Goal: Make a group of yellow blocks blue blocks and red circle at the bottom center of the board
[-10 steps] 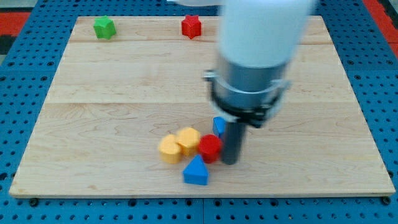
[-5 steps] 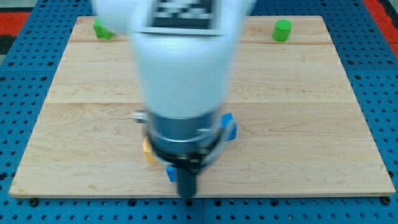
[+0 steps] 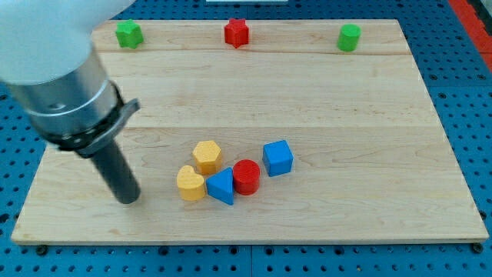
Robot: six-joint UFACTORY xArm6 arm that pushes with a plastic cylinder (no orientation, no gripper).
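Note:
Near the board's bottom centre lie a yellow hexagon block (image 3: 207,155), a yellow rounded block (image 3: 190,183), a blue triangle block (image 3: 221,186), a red circle block (image 3: 246,176) and a blue cube (image 3: 277,157). The yellow rounded block, blue triangle and red circle touch in a row; the hexagon sits just above them and the cube just to the right. My tip (image 3: 127,199) rests on the board to the left of the yellow rounded block, apart from it.
A green block (image 3: 129,33) sits at the top left, a red star block (image 3: 237,32) at the top centre and a green cylinder (image 3: 349,37) at the top right of the wooden board (image 3: 369,138).
My tip has swung from right of the red circle, past the bottom centre, to the left of the cluster. The blue triangle now sits between the yellow rounded block and the red circle.

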